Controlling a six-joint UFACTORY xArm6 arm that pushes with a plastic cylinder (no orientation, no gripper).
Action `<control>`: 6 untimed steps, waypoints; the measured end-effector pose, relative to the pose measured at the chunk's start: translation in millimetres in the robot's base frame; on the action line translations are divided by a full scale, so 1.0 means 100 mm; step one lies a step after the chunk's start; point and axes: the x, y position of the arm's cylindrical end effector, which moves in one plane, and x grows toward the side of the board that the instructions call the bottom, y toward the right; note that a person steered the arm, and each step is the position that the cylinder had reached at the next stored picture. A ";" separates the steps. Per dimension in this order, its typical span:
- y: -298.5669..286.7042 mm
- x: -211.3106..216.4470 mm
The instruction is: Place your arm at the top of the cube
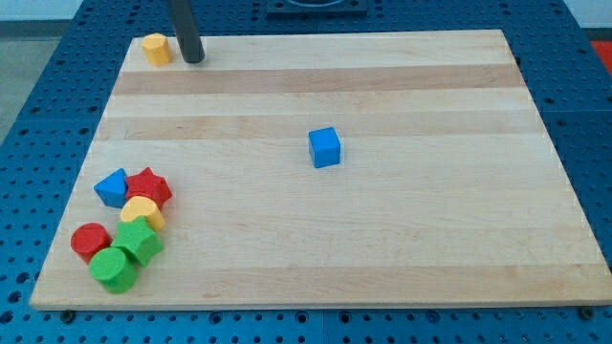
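A blue cube (325,147) sits near the middle of the wooden board (382,239). My rod comes down at the view's top left and my tip (193,59) rests on the board just right of a yellow block (156,48), hexagon-like in shape. My tip is far to the upper left of the blue cube, about a third of the board's width away.
A cluster of blocks lies at the board's bottom left: a blue block (112,186), a red star (148,187), a yellow block (142,212), a green star (140,240), a red cylinder (91,241) and a green cylinder (114,268).
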 end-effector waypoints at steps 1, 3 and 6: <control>0.11 0.20; 0.63 0.54; 1.59 0.95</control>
